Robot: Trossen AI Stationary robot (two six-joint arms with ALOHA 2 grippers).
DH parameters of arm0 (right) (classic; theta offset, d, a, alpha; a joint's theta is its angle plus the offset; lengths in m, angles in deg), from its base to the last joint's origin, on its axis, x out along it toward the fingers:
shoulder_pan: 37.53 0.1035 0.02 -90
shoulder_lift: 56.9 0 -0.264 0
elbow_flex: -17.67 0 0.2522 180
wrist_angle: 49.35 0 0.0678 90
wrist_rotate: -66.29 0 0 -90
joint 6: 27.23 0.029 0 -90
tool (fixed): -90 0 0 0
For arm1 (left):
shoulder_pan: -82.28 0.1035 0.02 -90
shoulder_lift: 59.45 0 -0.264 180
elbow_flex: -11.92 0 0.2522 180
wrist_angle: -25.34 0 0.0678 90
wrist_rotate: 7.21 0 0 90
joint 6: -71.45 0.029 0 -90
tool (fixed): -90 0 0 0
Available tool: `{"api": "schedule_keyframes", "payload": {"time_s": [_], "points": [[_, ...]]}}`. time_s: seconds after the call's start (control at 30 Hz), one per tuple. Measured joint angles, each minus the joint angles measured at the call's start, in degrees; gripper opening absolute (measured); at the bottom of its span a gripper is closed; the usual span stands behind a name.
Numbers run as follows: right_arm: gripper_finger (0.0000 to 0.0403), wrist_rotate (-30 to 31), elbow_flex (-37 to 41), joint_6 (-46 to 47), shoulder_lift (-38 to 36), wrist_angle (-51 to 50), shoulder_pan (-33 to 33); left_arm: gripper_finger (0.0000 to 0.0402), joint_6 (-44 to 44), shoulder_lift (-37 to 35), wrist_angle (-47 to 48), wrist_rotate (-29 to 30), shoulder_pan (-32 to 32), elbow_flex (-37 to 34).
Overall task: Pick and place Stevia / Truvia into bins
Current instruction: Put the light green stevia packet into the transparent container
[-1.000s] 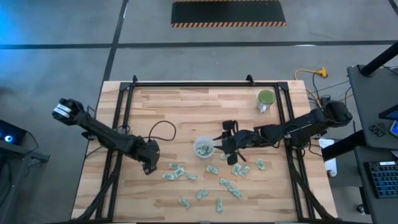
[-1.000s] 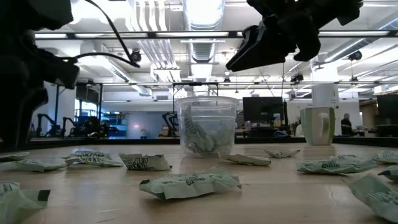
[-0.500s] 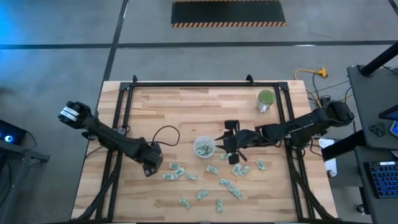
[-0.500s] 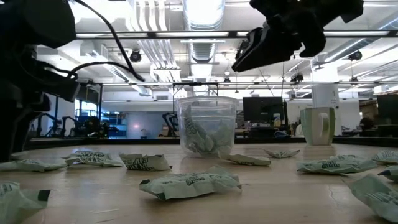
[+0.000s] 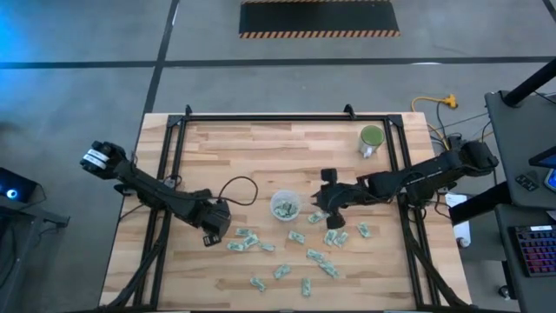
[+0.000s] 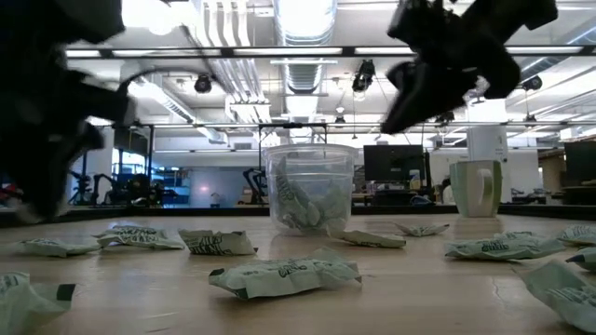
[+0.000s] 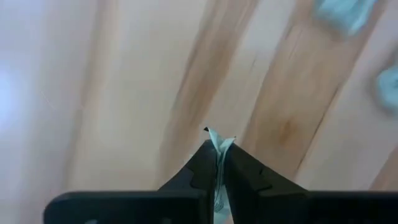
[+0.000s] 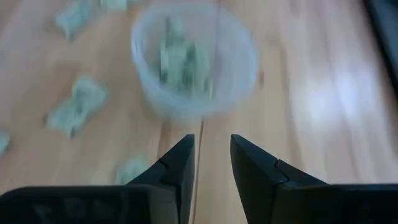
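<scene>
Left gripper [image 7: 219, 163] clamps packet [image 7: 218, 142], now nearer cup [image 5: 285, 206]: drop comes next. Right gripper [image 8: 211, 158] empty, slightly parted, pulled back from cup toward loose packets [image 5: 323, 263] on desk [image 5: 261, 156].

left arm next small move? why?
Probably carry toward the clear cup and release above it. The left end effector is shut on a packet and sits short of the cup, on its left in the high view. The right end effector is open and empty beside the cup.
</scene>
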Motion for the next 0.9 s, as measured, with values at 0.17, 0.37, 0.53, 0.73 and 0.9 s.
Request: {"api": "schedule_keyframes", "payload": {"time_s": [0.17, 0.37, 0.53, 0.73, 0.9], "points": [[0.0083, 0.02, 0.00, 12.33, -3.80, -14.86, -0.02, 0.0002, 12.14, -1.50, -1.68, 12.77, 0.01, 5.57], [0.0072, -0.17, 0.47, 28.53, -6.60, -25.21, 0.02, 0.0002, 40.77, -1.85, -26.64, 27.37, 1.19, 7.65], [0.0068, -6.02, 2.67, 36.59, -6.36, -26.57, 0.09, 0.0002, 59.98, 0.81, -48.33, 25.08, 3.75, 7.03], [0.0068, -13.84, 5.17, 50.65, -6.51, -30.54, 0.21, 0.0002, 62.57, 3.20, -52.79, 24.91, 7.91, 7.24], [0.0068, -13.52, 5.31, 60.45, -6.58, -35.93, 1.22, 0.0002, 59.87, 6.34, -52.93, 17.94, 11.51, 7.16]]}}
